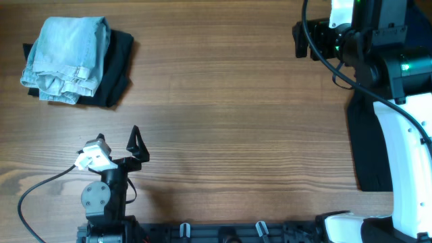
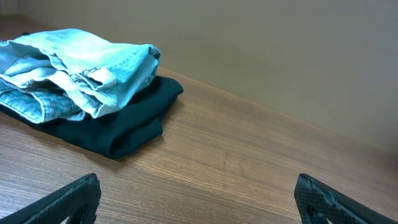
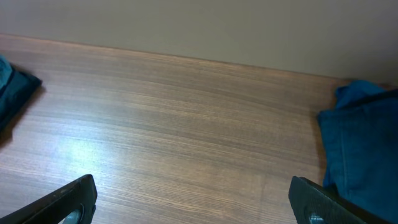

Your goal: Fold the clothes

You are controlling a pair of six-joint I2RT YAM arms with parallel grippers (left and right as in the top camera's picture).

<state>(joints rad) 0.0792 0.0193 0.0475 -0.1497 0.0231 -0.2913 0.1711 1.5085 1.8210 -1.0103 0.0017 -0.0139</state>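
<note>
The clothes lie stacked at the table's far left: light-blue denim shorts (image 1: pixel 66 57), folded, rest on a folded black garment (image 1: pixel 115 67). The left wrist view shows the same shorts (image 2: pixel 74 68) on the black garment (image 2: pixel 127 121). My left gripper (image 1: pixel 119 142) hovers near the front edge, well short of the stack, open and empty (image 2: pixel 199 208). My right gripper (image 1: pixel 299 40) sits at the far right, open over bare wood (image 3: pixel 193 208). A dark navy garment (image 1: pixel 368 148) lies at the right edge, partly under the right arm, and shows beside the right finger (image 3: pixel 360 143).
The wooden table (image 1: pixel 236 115) stretches between the stack and the navy garment. The right arm's white body (image 1: pixel 405 162) covers the right side. A cable (image 1: pixel 40 192) loops by the left arm's base. A dark cloth corner (image 3: pixel 12 93) shows at the left of the right wrist view.
</note>
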